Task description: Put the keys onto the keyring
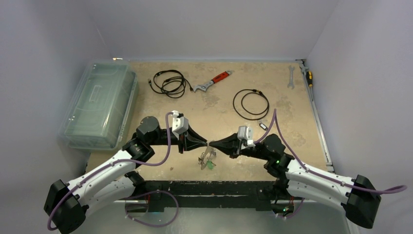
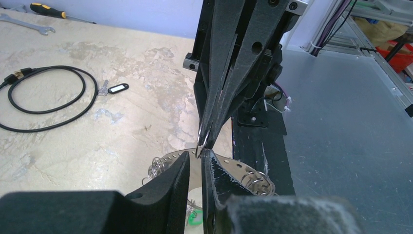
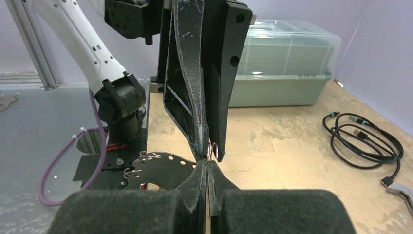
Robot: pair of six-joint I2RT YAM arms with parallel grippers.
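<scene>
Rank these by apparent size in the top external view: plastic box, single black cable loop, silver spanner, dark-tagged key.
1. plastic box, by far the largest
2. black cable loop
3. silver spanner
4. dark-tagged key, smallest

All lie on the table, so nearness hardly skews this.

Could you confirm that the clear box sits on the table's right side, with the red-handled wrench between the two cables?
Not quite: the clear box sits on the left side of the table, as the top external view shows. The red-handled wrench is between the left cable and the right cable.
</scene>
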